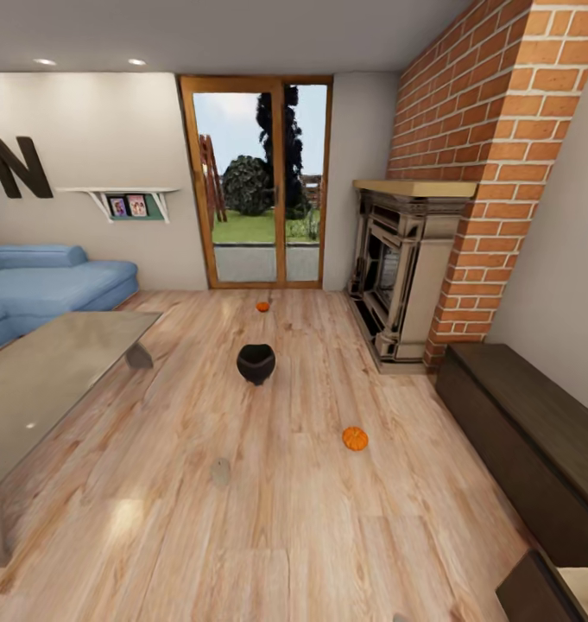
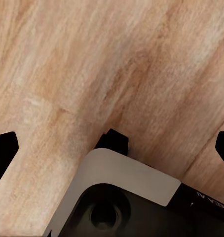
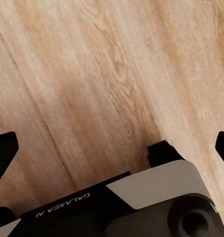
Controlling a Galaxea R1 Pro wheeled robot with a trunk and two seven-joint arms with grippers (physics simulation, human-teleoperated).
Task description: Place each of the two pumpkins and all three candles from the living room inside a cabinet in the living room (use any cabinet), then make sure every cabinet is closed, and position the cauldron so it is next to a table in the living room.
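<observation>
Both end effectors, left point(image 2: 112, 148) and right point(image 3: 112, 148), hang wide open and empty over bare floor point(image 1: 268, 518), with the nearer pumpkin point(image 1: 355, 438) ahead on the right arm's side, between the cauldron point(image 1: 256, 363) and the open cabinet point(image 1: 527, 449).

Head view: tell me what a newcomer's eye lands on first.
The black cauldron stands alone mid-floor, with one orange pumpkin nearer on its right and a second pumpkin farther off by the glass door. A brick chimney with a fireplace rises on the right, above the long dark cabinet.
</observation>
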